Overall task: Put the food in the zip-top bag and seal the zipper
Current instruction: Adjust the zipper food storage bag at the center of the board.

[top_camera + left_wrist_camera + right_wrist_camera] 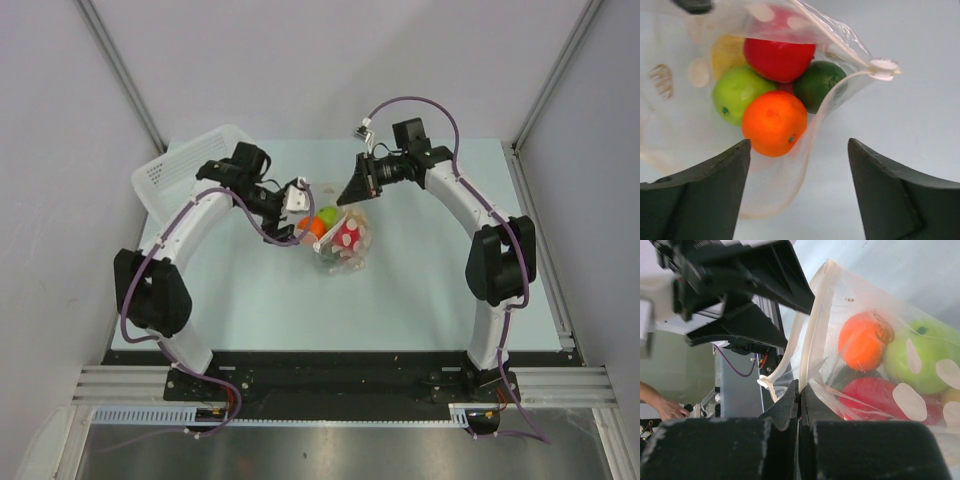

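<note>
While my right gripper (799, 387) is pinched fully together on the zip-top bag (345, 245), its two fingers meet on the pale edge where the zipper (815, 322) runs. The clear film hangs away from them with the mouth agape. My left gripper (799, 144) stands wide apart and has hold of nothing. Its dark fingers (695, 195) frame the bag's opening from just outside, and I cannot tell whether the loose lower fold of film brushes the finger on the left of my wrist view.

Seen from overhead, the bag sits near the middle of the pale desk (430, 290), between my two grippers. All the food I can see is inside it. An orange fruit (774, 122) is nearest the mouth, with a light green one (737, 92) beside it and a dark green one (817, 85) on the other side. A red one (779, 57) sits above them, and a yellow one (726, 52) lies further in, dimmed by the white-dotted film.

The white zipper slider (883, 69) sits at the far corner of the opening, where the two lips of the mouth come together. From there the lips part widely toward me. A white perforated basket (190, 165) stands at the desk's far left corner, behind my left arm and well apart from the bag.
</note>
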